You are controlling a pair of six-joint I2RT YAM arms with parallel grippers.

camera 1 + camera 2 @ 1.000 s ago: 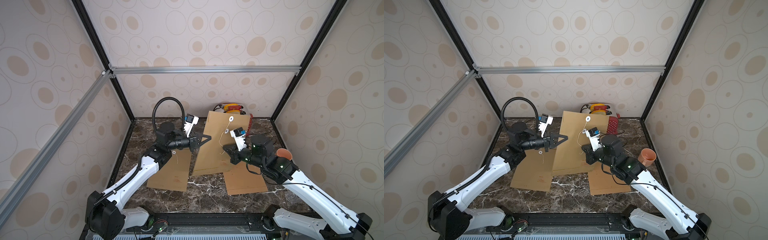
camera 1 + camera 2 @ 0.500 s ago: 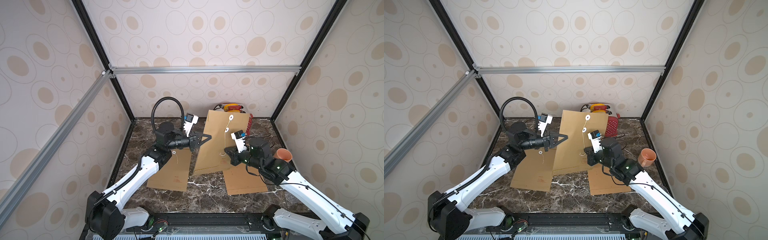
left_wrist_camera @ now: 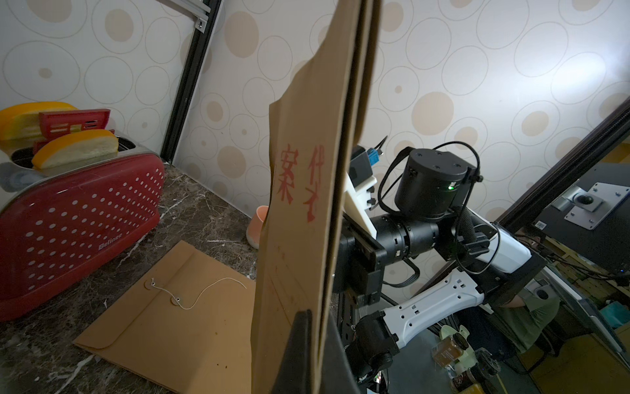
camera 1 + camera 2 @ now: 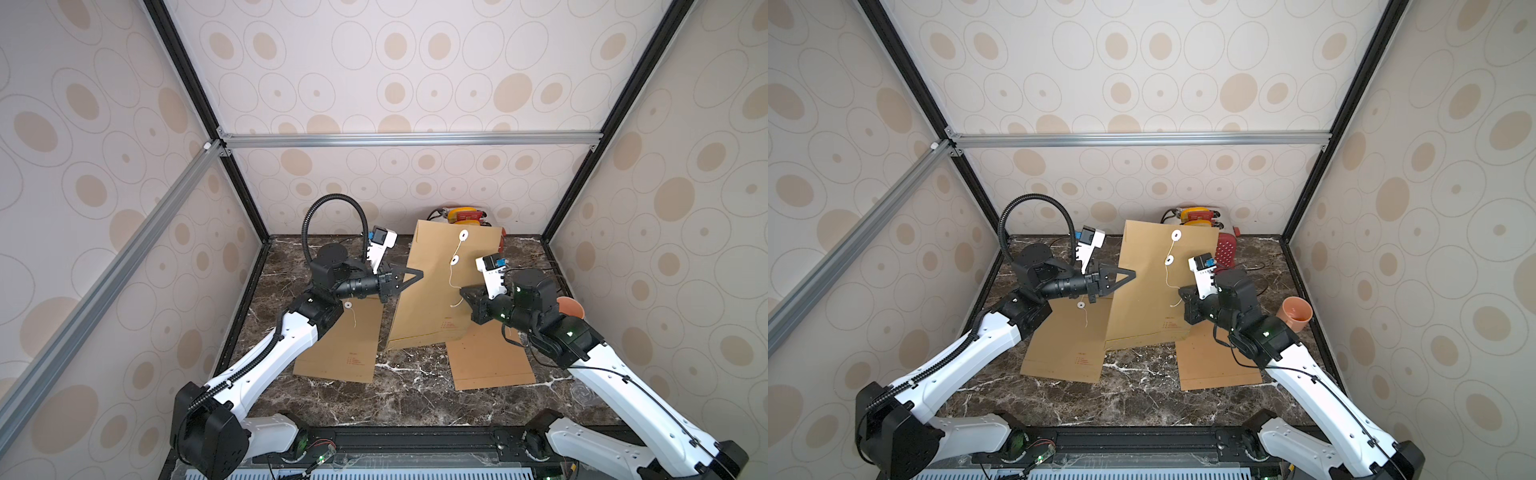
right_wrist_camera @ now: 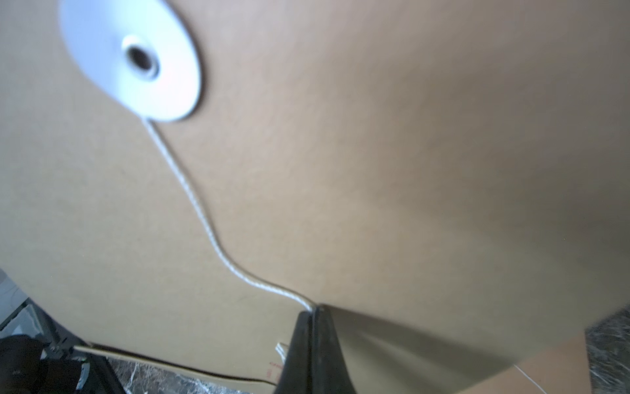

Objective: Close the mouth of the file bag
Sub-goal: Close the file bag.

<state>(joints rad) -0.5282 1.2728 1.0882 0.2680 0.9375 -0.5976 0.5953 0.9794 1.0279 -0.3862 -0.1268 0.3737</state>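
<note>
**File bag** (image 4: pixel 432 299) stands nearly upright on the worktop (image 4: pixel 415 386), long axis vertical and mouth uppermost.

**Left gripper** (image 4: pixel 419 273) is closed, pinching the bag's side edge and steadying it.

**Right gripper** (image 4: pixel 463 297), the nearer to the fastening, is clamped on the free end of the string (image 4: pixel 451 279), with its tips close against the bag's face.

The string rises slack from those tips to the lower disc (image 4: pixel 455 260), above and to the left of the right gripper. The upper disc (image 4: pixel 464 235) sits higher still, on the flap. Closing probably turns on carrying the string up and around that lower disc.
</note>
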